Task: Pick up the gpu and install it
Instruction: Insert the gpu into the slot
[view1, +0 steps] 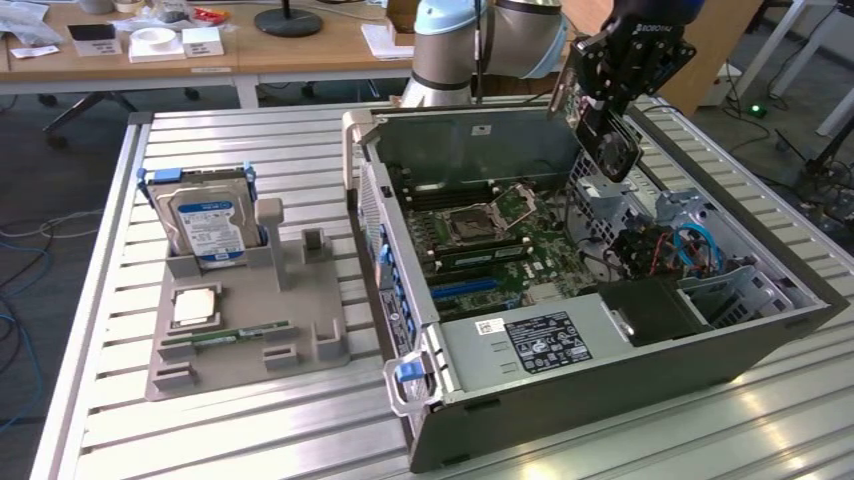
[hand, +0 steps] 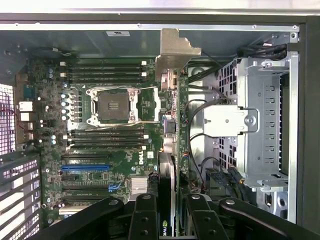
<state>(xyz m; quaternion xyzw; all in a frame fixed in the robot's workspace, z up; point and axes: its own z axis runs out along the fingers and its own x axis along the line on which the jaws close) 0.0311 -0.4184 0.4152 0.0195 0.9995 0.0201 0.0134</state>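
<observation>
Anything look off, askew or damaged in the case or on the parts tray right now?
Nothing damaged or spilled. The gpu hangs clamped in the gripper above the open case, not yet seated in a slot. The CPU socket looks empty. The hard drive stands upright in the grey tray.

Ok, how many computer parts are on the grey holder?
3: a hard drive standing at the far end, a silver chip in the middle, a green memory stick nearer the camera. More may be hidden.
</observation>
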